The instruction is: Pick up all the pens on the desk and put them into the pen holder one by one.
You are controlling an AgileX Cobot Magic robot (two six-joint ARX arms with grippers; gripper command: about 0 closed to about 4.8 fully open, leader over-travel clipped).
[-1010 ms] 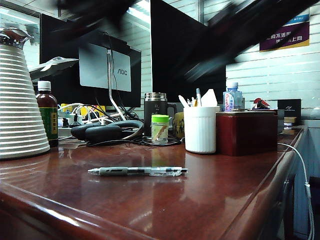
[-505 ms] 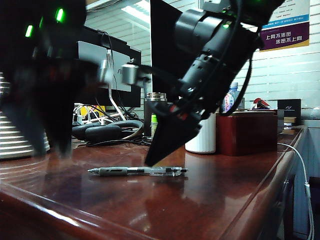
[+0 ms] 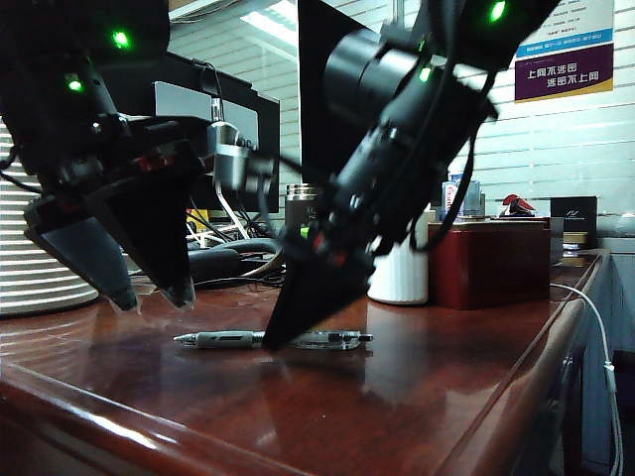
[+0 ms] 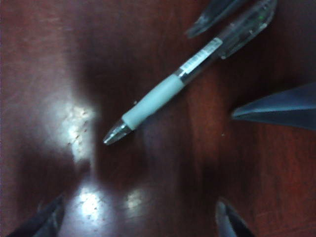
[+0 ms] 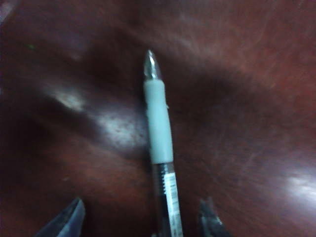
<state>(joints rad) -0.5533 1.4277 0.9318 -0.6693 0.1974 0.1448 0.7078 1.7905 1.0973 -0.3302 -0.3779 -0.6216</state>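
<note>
Shiny brown desk (image 3: pixel 417 397). Right tool (image 5: pixel 140 219) spread wide over the pen (image 3: pixel 273 339); left tool (image 3: pixel 149 296) wide beside it. Next: pinch.

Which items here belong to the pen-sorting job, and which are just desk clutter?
Job: clear-barrelled pen lying on the desk; white pen holder; right gripper open astride the pen; left gripper open, hovering beside it.

Clutter: dark red box, monitor, water bottle.
</note>
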